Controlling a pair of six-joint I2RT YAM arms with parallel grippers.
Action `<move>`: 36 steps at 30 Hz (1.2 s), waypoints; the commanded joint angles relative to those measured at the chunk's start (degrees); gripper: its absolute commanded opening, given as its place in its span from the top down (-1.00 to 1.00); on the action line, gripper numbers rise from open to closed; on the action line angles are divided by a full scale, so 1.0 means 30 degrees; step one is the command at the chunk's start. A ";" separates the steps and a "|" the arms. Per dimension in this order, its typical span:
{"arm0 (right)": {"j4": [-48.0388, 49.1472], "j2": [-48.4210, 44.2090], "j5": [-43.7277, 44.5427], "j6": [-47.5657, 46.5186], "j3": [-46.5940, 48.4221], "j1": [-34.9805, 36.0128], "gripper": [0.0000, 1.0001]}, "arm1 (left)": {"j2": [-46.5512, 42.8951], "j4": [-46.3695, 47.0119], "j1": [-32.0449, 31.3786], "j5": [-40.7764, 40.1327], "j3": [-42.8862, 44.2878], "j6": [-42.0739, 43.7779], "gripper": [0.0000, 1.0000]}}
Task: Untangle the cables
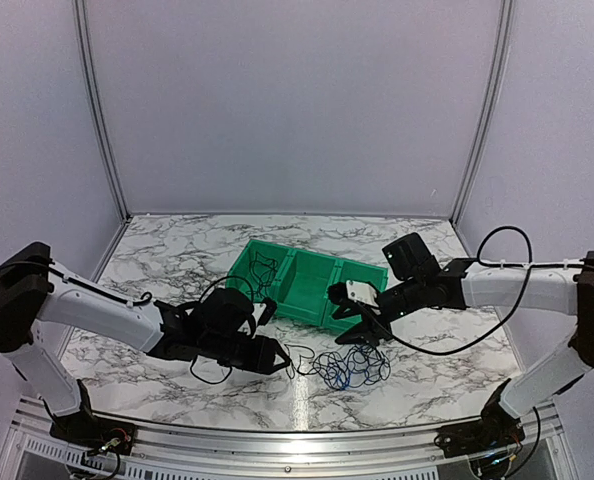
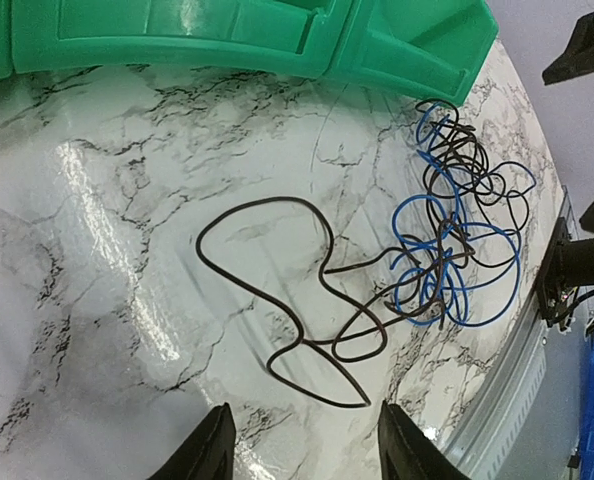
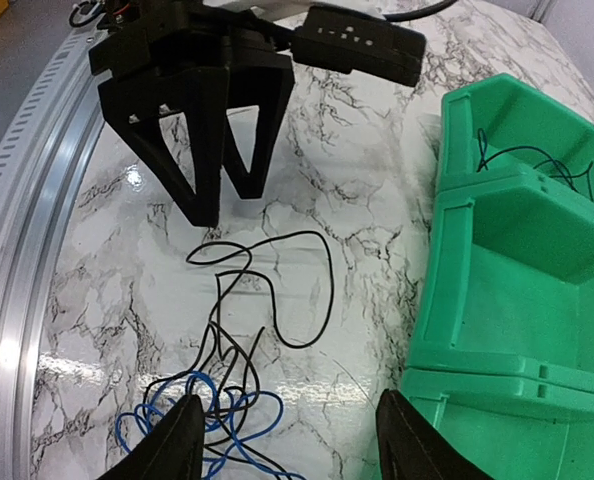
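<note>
A tangle of thin black and blue cables point(image 1: 349, 368) lies on the marble table in front of the green bin point(image 1: 361, 265). A black loop point(image 2: 267, 201) trails out of it toward my left gripper. My left gripper point(image 1: 277, 345) is open and empty, low over the table just left of the loop; its jaws point(image 2: 307, 455) stand about halfway apart. My right gripper point(image 1: 362, 330) is open and empty above the tangle's far side, next to the bin; blue strands point(image 3: 267, 405) lie between its fingers point(image 3: 287, 450). Another thin cable point(image 3: 522, 155) lies inside the bin's left compartment.
The green three-compartment bin point(image 3: 497, 320) stands right beside my right gripper and just beyond the tangle point(image 2: 177, 40). The table's metal front rail point(image 3: 17, 300) runs close to the cables. My left gripper point(image 3: 217, 150) faces my right one across the black loop.
</note>
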 commanded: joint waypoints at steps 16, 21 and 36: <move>0.0849 0.3888 0.1381 0.0275 0.0750 0.3331 -0.24 | 0.3417 0.3479 0.0489 -0.1602 0.1785 -0.3158 0.13; 0.1252 0.4681 0.2528 0.0827 0.0976 0.3344 -0.17 | 0.4006 0.3633 0.0721 -0.1557 0.2002 -0.3274 0.47; 0.0565 0.6673 0.4020 0.1151 0.1976 0.3311 1.00 | -0.7353 -0.1682 0.1455 -0.6965 -0.0534 -0.0067 1.00</move>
